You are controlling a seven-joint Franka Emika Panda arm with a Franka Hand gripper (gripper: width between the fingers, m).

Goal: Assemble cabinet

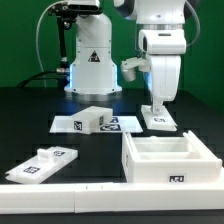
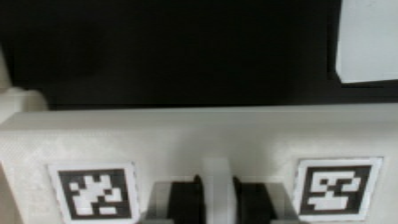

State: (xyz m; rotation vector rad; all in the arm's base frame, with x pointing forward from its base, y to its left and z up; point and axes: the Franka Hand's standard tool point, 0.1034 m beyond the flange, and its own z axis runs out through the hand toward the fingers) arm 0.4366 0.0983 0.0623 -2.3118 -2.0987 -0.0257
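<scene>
My gripper [image 1: 156,108] points straight down at the back right of the table, onto a small white cabinet panel piece [image 1: 160,120] with tags. In the wrist view the two dark fingers [image 2: 178,203] stand close on either side of a thin white ridge of this panel [image 2: 196,140], between its two tags; the gripper [image 2: 217,197] looks shut on that ridge. The open white box body [image 1: 170,160] stands at the front right. A flat tagged panel [image 1: 45,163] lies at the front left. Another white tagged piece [image 1: 92,117] lies mid-table.
The marker board [image 1: 125,124] lies flat under and beside the middle piece. A long plain white rail [image 1: 90,197] runs along the front edge. The robot base [image 1: 92,65] stands at the back. A white corner [image 2: 365,40] shows beyond the held panel.
</scene>
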